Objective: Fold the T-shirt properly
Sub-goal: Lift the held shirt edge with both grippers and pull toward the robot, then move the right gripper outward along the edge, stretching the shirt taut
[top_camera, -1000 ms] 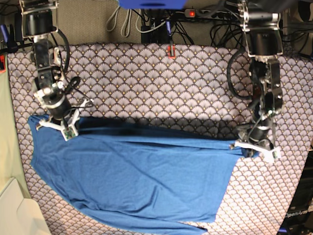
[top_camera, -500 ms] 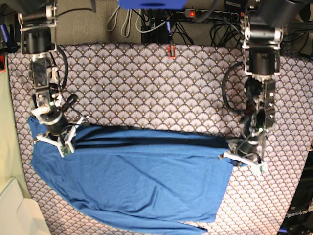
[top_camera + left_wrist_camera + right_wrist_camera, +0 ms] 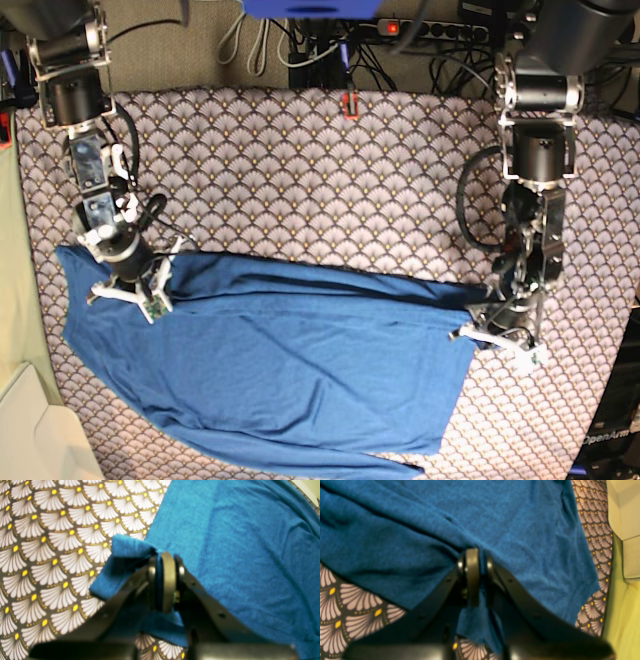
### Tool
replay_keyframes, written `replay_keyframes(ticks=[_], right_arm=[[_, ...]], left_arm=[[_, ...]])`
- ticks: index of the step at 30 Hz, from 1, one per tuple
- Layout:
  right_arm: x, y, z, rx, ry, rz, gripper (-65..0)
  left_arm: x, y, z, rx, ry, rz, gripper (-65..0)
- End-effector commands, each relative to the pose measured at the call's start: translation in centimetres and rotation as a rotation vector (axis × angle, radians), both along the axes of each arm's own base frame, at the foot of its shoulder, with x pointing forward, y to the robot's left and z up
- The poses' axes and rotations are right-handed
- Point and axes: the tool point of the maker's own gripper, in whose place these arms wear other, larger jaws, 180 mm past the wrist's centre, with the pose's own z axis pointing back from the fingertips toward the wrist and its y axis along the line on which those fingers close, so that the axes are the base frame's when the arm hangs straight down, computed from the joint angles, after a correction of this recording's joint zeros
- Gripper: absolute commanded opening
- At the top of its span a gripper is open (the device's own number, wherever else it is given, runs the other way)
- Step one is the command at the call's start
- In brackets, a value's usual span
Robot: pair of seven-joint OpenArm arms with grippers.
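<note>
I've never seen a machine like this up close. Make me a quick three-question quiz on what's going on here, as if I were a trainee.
1. True or false: the left claw is shut on the T-shirt.
2. What is the right claw pinching?
A. the T-shirt
B. the tablecloth
C. nothing
3. Fill in: in the base view, the claws hold the shirt's far edge at opposite ____.

Key
1. True: blue cloth is clamped between its pads.
2. A: blue fabric bunches between its closed pads.
3. Ends: one grip sits near each side of the table.
</note>
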Motion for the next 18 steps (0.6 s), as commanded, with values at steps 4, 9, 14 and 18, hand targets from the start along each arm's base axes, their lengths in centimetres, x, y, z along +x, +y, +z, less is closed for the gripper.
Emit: replay_keyframes(ticks=[4,9,14,18], right_arm=[[2.5,-1.1,2.4,0.001,-0.066,-0.016,-63.1],[3.0,-2.1,1.5,-0.001,-0.037,-0.043,-63.1],[3.1,-2.1,1.5,-0.001,-0.037,-0.043,-63.1],[3.1,-2.0,1.5,0.002,-0.036,-0.043,-63.1]], left_arm=[[2.1,0.3,3.5,0.005,-0.093,0.007,-64.6],[2.1,0.3,3.5,0.005,-0.093,0.007,-64.5],[2.2,0.2,3.5,0.003,-0.094,0.005,-64.5],[2.1,0.3,3.4,0.003,-0.090,0.010,-64.4]])
